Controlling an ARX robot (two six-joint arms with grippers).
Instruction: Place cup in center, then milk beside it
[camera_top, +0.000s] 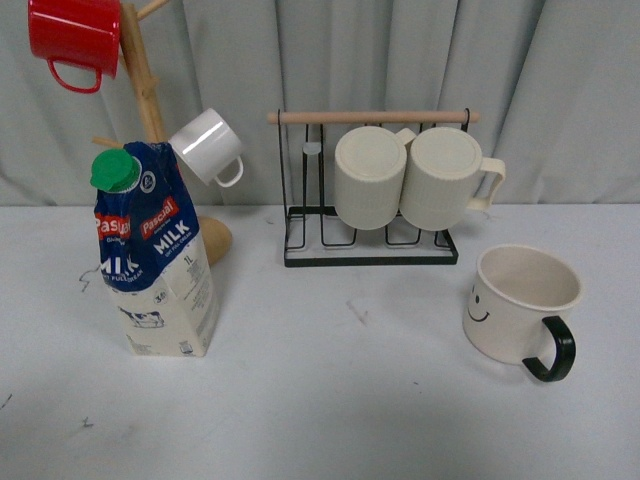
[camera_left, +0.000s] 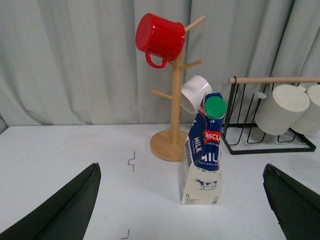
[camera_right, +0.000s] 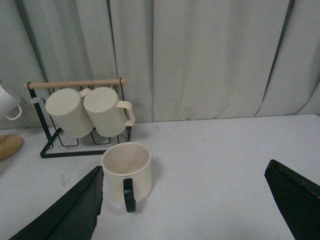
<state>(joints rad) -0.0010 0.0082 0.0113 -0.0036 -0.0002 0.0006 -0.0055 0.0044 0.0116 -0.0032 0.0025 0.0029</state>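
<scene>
The cup (camera_top: 517, 303), a wide cream mug with a black loop handle and a smiley face, stands upright on the table at the right of the front view. It also shows in the right wrist view (camera_right: 127, 171), ahead of my open right gripper (camera_right: 185, 210) and off toward one finger. The milk (camera_top: 158, 255), a tall blue and cream carton with a green cap, stands upright at the left. In the left wrist view the milk (camera_left: 204, 160) stands ahead of my open left gripper (camera_left: 182, 210), about midway between its fingers. Neither gripper shows in the front view.
A wooden mug tree (camera_top: 150, 110) behind the milk holds a red mug (camera_top: 75, 38) and a small white mug (camera_top: 208, 146). A black wire rack (camera_top: 370, 235) with a wooden bar holds two ribbed cream mugs (camera_top: 405, 177) at the back. Grey curtains hang behind the white table (camera_top: 340, 400).
</scene>
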